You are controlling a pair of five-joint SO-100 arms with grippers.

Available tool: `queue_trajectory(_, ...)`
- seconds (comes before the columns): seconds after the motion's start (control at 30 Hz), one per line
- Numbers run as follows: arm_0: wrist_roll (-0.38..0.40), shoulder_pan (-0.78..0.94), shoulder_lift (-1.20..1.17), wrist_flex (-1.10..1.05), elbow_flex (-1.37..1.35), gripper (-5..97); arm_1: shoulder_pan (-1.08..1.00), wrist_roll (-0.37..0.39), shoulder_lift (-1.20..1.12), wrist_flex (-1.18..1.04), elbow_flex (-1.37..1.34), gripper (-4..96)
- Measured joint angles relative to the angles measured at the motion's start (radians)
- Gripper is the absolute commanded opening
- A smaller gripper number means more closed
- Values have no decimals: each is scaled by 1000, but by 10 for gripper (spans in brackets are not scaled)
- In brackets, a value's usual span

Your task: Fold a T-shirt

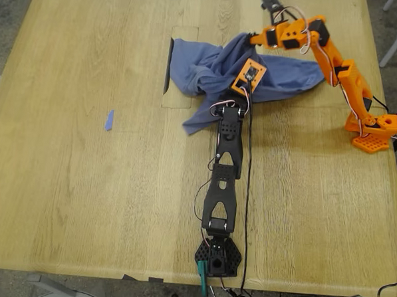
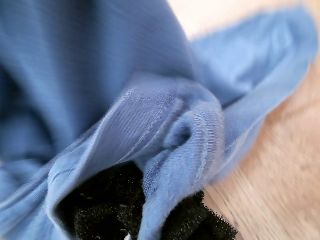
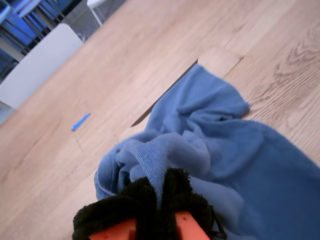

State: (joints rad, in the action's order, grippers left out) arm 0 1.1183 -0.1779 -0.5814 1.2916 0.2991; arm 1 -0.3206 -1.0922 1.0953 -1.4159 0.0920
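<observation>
Still the straightening-out stage: both tools, my first gripper (image 2: 150, 220) and my second gripper (image 3: 160, 210), are clamped on bunched T-shirt (image 1: 208, 71) hem. Next, I'd pull them apart to flatten it on the worktop (image 1: 87, 181).

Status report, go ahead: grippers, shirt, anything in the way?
My first gripper and my second gripper both clamp T-shirt fabric. Shirt bunched, unfolded. Small blue scrap lies clear.

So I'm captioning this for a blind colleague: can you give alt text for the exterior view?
A crumpled blue T-shirt lies bunched on a wooden table, with a black arm and an orange arm both reaching into it. A small blue scrap lies apart toward the exterior view's left.
</observation>
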Motion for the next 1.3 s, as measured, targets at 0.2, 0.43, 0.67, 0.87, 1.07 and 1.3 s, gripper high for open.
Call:
queue_trajectory(0.2,46,-9,-187,-3,0,-1,28,-12,95,43,0,-2)
queue_trajectory(0.43,89,-54,-273,-161,0,-1,112,-54,181,130,3,-2)
queue_trajectory(0.67,132,-118,-344,-256,0,-2,143,-87,244,291,3,-2)
queue_trajectory(0.87,156,-144,-453,-311,0,-2,169,-106,285,445,3,-2)
queue_trajectory(1.07,156,-178,-548,-337,0,-2,222,-117,319,522,5,-2)
queue_trajectory(1.3,156,-222,-703,-305,0,-2,310,-143,390,561,11,-2)
